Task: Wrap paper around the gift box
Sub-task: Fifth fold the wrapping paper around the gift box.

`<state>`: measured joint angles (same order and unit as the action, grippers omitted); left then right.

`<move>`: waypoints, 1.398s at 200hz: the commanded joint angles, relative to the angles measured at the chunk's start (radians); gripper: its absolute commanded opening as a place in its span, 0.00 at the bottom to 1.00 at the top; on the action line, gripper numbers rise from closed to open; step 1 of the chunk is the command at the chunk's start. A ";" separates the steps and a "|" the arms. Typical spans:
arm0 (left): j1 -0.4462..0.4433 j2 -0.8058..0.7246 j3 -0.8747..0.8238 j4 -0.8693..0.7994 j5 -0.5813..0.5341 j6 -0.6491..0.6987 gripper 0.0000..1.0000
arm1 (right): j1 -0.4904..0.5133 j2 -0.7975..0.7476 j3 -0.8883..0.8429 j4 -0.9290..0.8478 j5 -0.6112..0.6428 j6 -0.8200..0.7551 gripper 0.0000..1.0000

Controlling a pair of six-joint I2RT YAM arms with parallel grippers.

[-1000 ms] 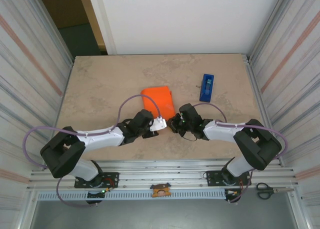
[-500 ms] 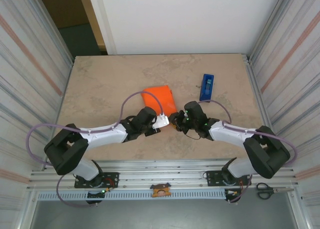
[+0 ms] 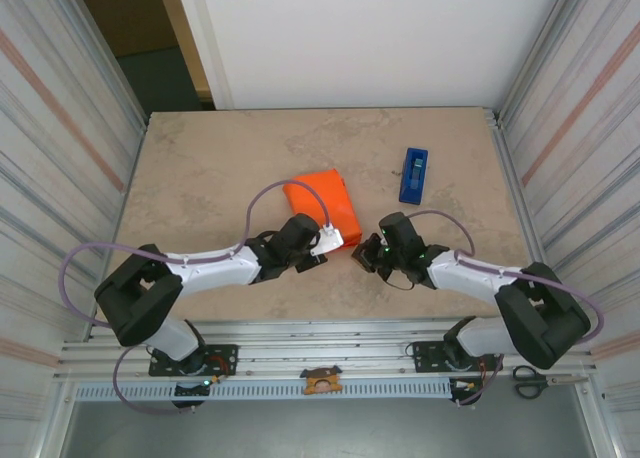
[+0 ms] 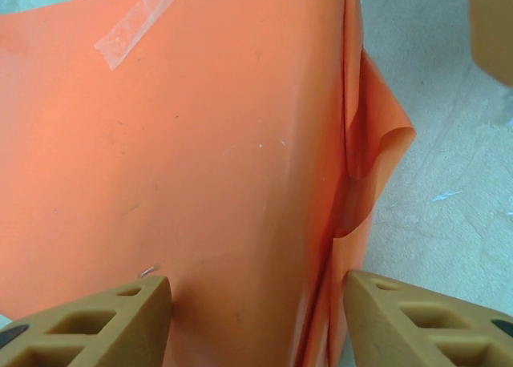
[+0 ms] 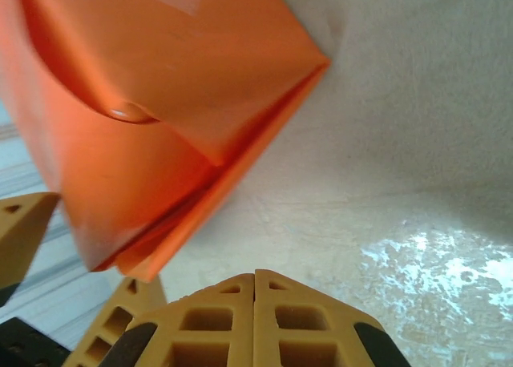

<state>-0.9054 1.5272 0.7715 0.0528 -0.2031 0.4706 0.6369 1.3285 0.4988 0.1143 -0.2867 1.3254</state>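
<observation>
Count: one gift box (image 3: 318,204), lying flat inside one sheet of paper (image 4: 224,159); one strip of clear tape (image 4: 135,28); one blue tape dispenser (image 3: 414,174); one pair of scissors (image 3: 530,381); two grippers. The wrapped box is resting on the table (image 3: 200,178) straight ahead of the left gripper (image 3: 338,240), whose fingers are standing apart and released, straddling the near edge of the package rather than clamping it. The right gripper (image 3: 362,257) is sitting just beside the left one, its fingers clenched together on nothing, with the package corner lying ahead and to the left of its tips. The dispenser is lying well beyond the right fingers, apart from the package; the scissors are lying behind the right arm's base, off the table. The top view is giving the whole layout and both arms converging on the near corner. The left wrist view is adding detail: the left gripper (image 4: 256,291) is showing a wide gap, the tape strip is sticking to the paper far ahead of the left-hand finger, and a loose fold of paper is curling up just ahead of the right-hand finger. The right wrist view is showing the right gripper (image 5: 255,283) with pads pressed flush, and layered paper flaps gaping open at the package end facing it.
</observation>
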 commanded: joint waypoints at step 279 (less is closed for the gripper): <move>-0.027 0.061 -0.061 0.027 -0.069 -0.159 0.46 | 0.001 0.106 0.025 0.236 0.049 0.023 0.03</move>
<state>-0.9195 1.5375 0.7311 0.1585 -0.2729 0.3656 0.6411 1.4593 0.5201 0.3737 -0.2508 1.3506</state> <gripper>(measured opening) 0.476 0.058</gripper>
